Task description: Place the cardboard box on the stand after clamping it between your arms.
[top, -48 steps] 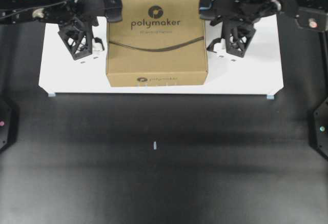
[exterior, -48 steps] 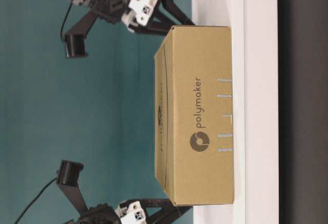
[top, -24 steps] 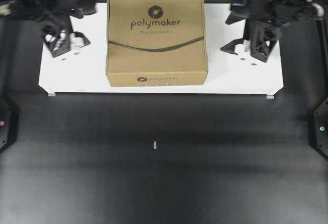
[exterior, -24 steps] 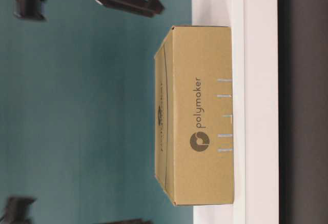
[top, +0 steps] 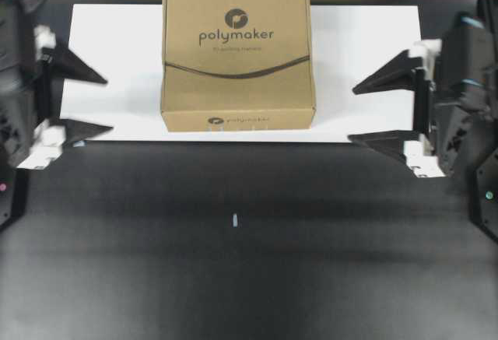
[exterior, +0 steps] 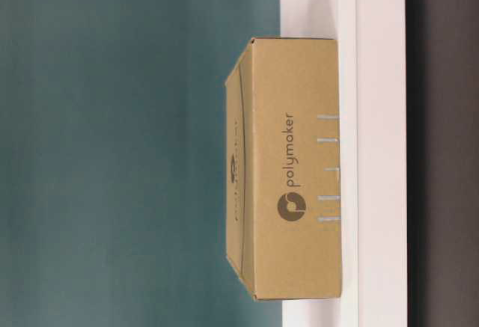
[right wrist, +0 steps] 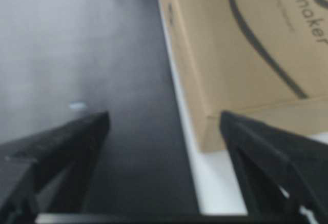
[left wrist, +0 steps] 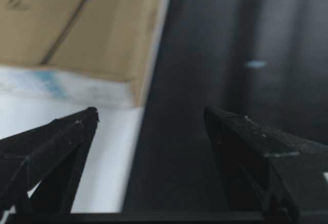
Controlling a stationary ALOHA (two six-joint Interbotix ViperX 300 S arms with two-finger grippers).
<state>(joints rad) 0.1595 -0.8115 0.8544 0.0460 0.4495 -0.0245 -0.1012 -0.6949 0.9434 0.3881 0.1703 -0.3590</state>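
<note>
Counting first: you have one cardboard box (top: pixel 237 57), one stand (top: pixel 366 56), and two grippers, with small pale marks (top: pixel 234 220) on the black tabletop (top: pixel 233 262). The box sits flat on the stand, toward its middle, touching neither gripper. Your left gripper (top: pixel 93 103) hangs at the stand's left end with its two pointed fingers spread wide and nothing between them; your right gripper (top: pixel 362 113) mirrors it at the right end, fingers likewise apart and holding nothing. Both are well apart from the box.

Much of each arm is cut off by the overhead view's edges. The table-level view shows only a dark scrap of arm at its top edge. Both wrist views are blurred, and each catches just one corner of the box.

The box is square, flat, brown, printed with a dark round logo, "polymaker" and a curved dark line; smaller print is unreadable.
</note>
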